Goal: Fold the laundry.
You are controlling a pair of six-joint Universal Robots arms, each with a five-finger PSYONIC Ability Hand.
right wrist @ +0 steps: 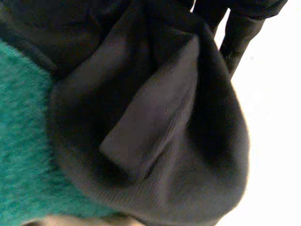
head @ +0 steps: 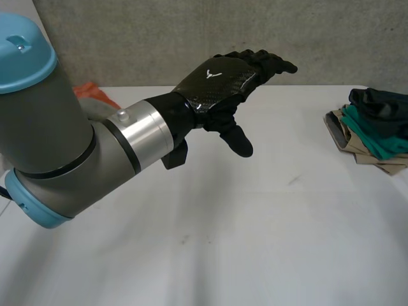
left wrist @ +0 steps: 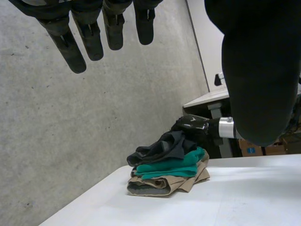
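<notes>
Closest to me, the left hand [head: 220,83] hovers spread and empty, well clear of the folded tan, teal and black cloth stack [head: 376,131] on the white desk [head: 255,223], while the right hand [left wrist: 192,123] sits at that stack's top, likely tidying it, though I cannot tell its grip.

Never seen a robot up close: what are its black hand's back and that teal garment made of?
The left hand has a glossy back shell, probably carbon fibre, given its woven sheen. The teal garment looks like matte, fuzzy fleece: its surface is napped.

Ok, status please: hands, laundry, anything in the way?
Left hand open above table. Right hand at pile, by dark cloth. Orange cloth behind left arm.
</notes>
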